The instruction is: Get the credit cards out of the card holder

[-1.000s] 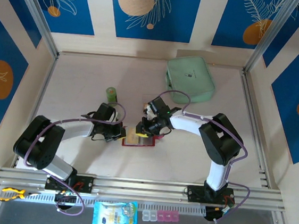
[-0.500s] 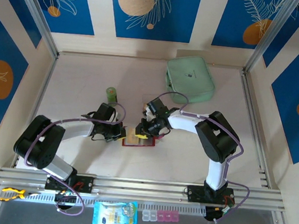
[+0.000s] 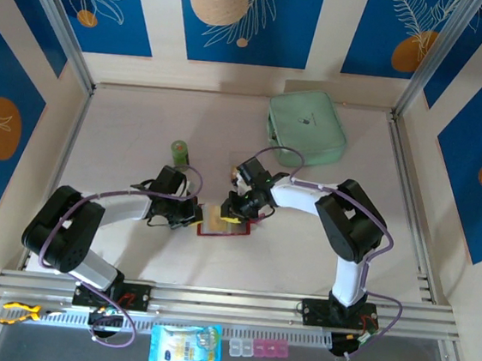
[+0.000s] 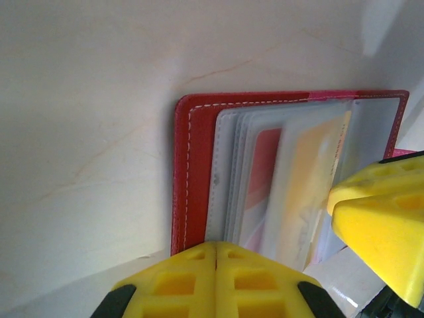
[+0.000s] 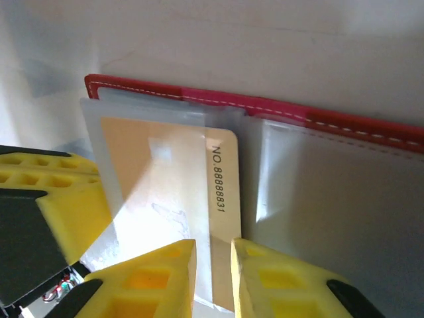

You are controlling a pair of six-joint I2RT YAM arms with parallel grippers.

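The card holder (image 3: pixel 219 224) lies open on the table, dark red with clear sleeves (image 4: pixel 192 165) (image 5: pixel 344 122). A tan-orange credit card (image 5: pixel 165 172) (image 4: pixel 308 172) sticks partly out of its sleeve, its numbered edge bare. A pinkish-red credit card (image 4: pixel 262 165) sits in a sleeve further in. My right gripper (image 5: pixel 213 252) (image 3: pixel 238 209) hangs over the tan card's bare end, jaws a narrow gap apart, the card's face showing through the gap. My left gripper (image 4: pixel 216 248) (image 3: pixel 195 219) is shut, its tips on the holder's left edge.
A mint-green zip pouch (image 3: pixel 306 127) lies at the back right. A small green cylinder (image 3: pixel 179 151) stands behind the left gripper. A small white object (image 3: pixel 239 178) sits just behind the right wrist. Wall panels ring the table.
My right gripper has moved slightly down over the holder. The left arm has stayed still.
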